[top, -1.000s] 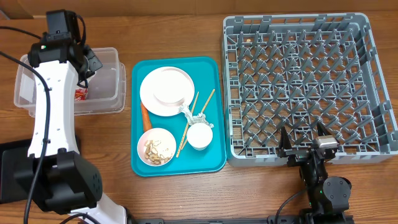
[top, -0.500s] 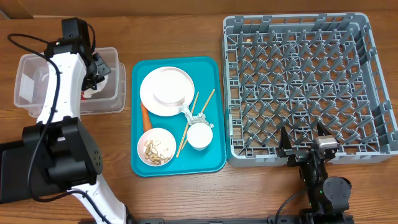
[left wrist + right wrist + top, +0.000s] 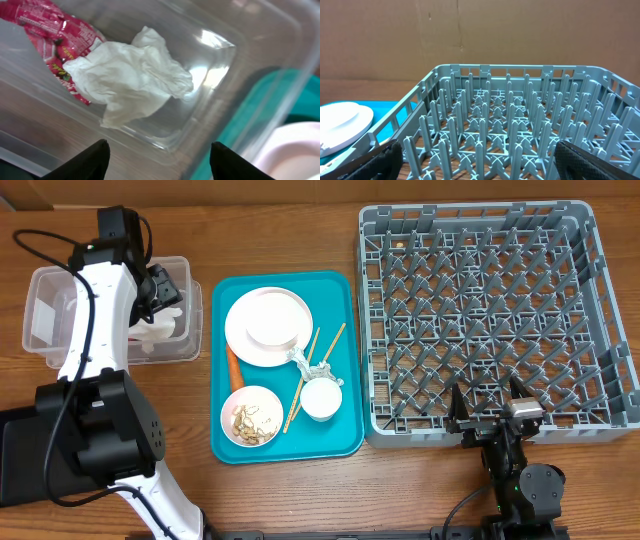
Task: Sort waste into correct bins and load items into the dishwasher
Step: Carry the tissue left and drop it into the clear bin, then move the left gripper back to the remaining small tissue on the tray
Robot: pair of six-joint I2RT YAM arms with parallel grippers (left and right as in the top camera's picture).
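Observation:
My left gripper (image 3: 157, 155) hovers open over the clear tub (image 3: 260, 45), nothing between its fingers. Below it a crumpled white tissue (image 3: 132, 75) lies loose on the tub floor against the red wrapper (image 3: 50, 30). From overhead the left gripper (image 3: 158, 292) is above the tub's right half, with the tissue (image 3: 165, 323) beside it. The teal tray (image 3: 340, 435) holds a plate (image 3: 268, 326), a bowl of scraps (image 3: 251, 416), a cup (image 3: 322, 398), chopsticks (image 3: 303, 385) and a carrot (image 3: 232, 368). My right gripper (image 3: 477, 160) stands open at the near edge of the grey dish rack (image 3: 520, 125).
A small crumpled whitish scrap (image 3: 310, 365) lies between plate and cup. The black tray (image 3: 15, 460) shows at the lower left, partly behind my left arm's base. The dish rack (image 3: 480, 240) fills the right side and holds no dishes.
The left gripper came down over the tub's right half, then its jaws opened and the tissue dropped out to lie in the tub. The right arm has not moved.

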